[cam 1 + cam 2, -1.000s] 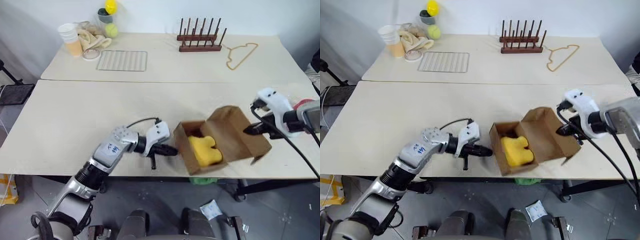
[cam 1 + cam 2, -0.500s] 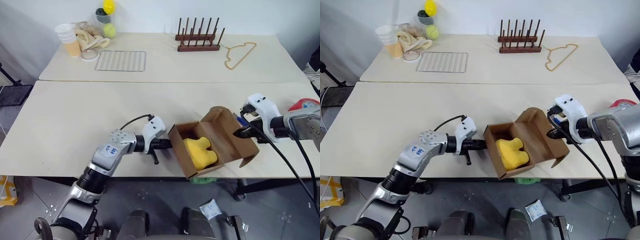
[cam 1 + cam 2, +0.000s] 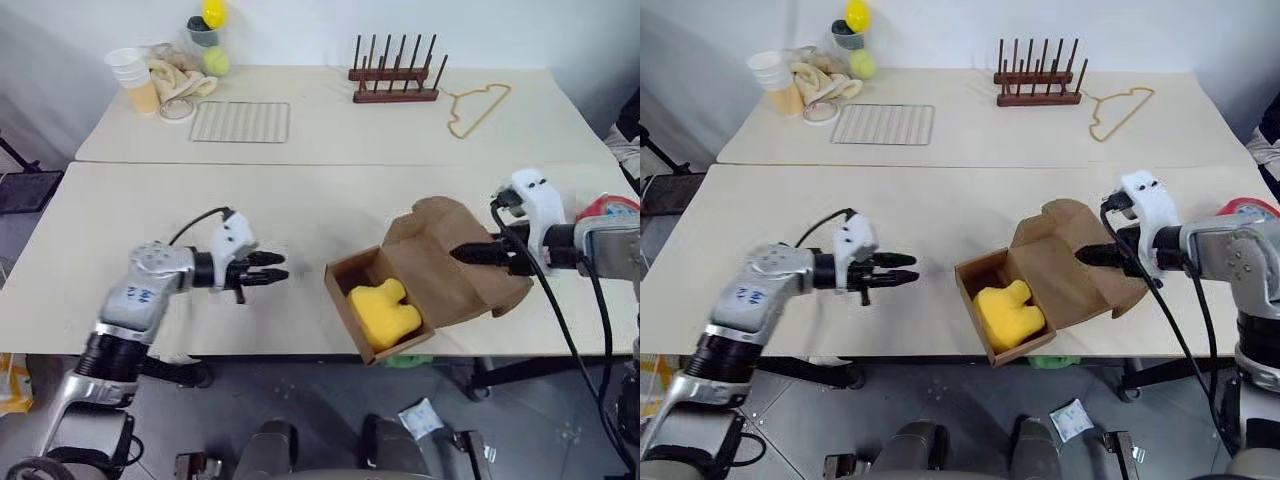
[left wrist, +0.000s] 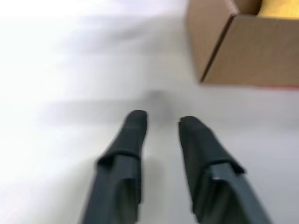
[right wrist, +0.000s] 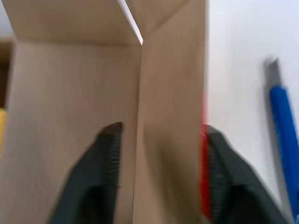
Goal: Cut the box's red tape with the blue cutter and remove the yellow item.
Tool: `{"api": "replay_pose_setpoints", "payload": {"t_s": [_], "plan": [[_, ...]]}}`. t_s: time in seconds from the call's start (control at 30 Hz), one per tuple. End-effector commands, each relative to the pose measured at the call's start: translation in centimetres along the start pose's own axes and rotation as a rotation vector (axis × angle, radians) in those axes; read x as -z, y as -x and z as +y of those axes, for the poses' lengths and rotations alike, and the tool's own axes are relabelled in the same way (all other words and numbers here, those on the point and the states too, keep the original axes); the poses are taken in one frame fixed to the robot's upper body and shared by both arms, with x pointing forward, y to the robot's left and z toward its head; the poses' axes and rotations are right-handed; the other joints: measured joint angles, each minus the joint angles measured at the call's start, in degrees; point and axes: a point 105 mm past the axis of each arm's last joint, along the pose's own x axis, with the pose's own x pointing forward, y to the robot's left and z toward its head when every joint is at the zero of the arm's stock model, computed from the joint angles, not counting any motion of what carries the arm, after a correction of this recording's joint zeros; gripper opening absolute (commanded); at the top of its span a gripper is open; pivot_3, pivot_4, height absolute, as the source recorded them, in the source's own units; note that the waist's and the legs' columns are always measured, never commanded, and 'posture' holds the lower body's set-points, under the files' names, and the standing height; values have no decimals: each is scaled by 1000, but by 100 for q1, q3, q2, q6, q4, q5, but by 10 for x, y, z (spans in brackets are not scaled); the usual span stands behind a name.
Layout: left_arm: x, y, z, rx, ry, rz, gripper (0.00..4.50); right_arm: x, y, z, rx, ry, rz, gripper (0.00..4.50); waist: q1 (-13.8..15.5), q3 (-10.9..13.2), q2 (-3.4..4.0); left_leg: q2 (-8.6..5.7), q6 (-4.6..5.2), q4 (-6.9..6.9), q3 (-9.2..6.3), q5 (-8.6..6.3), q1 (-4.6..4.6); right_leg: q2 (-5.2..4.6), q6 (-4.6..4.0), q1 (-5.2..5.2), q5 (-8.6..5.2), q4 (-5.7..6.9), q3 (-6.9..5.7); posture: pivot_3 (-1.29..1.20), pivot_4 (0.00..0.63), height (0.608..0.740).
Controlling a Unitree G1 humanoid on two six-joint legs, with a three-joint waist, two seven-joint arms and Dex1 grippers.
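Two grippers near box (image 3: pixel 1040 285) at near table edge, lid open, yellow item (image 3: pixel 1008 312) inside. Right gripper (image 3: pixel 1088 256) jaws spread astride lid flap. Left gripper (image 3: pixel 902 270) empty, jaws parted, left of box. Tape step judged done; next: left pulls back from box.

plain brown box (image 3: pixel 455 270), bright yellow item (image 3: pixel 384 312), red tape (image 5: pixel 204 177), blue cutter (image 5: pixel 285 140).

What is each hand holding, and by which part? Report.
Left hand: nothing, open. Right hand: open fingers straddle the lid flap of the box; no firm grip shows.
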Motion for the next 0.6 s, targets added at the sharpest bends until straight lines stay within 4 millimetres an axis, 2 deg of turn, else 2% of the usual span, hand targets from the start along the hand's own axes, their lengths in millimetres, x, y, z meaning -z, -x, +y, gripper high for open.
{"api": "replay_pose_setpoints", "payload": {"t_s": [0.03,0.13,0.23,0.27,0.33,0.47,0.53,0.6], "plan": [[-1,29,-3,18,11,-41,2559,-23,29,0,-29,132,-202,3536,13,0,0,0,0,-4,-2,-1,0,0,0,0,0,-1,-2,0,150,740],[11,52,-8,0,32,-53,3438,-30,48,5,-123,259,-385,4497,7,0,0,0,2,-7,2,-3,2,0,2,1,1,-3,-2,0,150,740],[14,75,-4,-80,9,-130,4335,-31,62,8,-183,355,-518,4500,-8,0,0,3,2,-12,10,-3,10,0,2,3,1,-2,0,0,150,740],[18,88,0,-126,27,-149,4458,-34,69,11,-211,413,-586,4500,-8,0,0,5,2,-11,12,-2,10,0,2,3,1,-3,1,0,150,740],[30,108,0,-181,75,-132,4458,-31,74,24,-292,520,-625,4500,-36,0,0,7,1,-12,14,-2,18,1,2,6,1,-2,2,0,150,740],[55,143,-12,-229,147,-40,4458,4,74,41,-464,639,-558,4500,-61,-1,-3,11,1,-25,20,-4,33,1,1,8,0,6,2,0,150,740],[55,149,-17,-227,158,-21,4458,15,72,44,-485,671,-551,4500,-43,0,-2,11,4,-28,26,-11,35,0,1,8,1,6,0,0,150,740],[46,148,-21,-204,146,-21,4458,23,71,48,-500,698,-538,4500,9,0,-3,11,4,-22,27,-11,35,-1,1,13,1,1,0,0,150,740]]}}
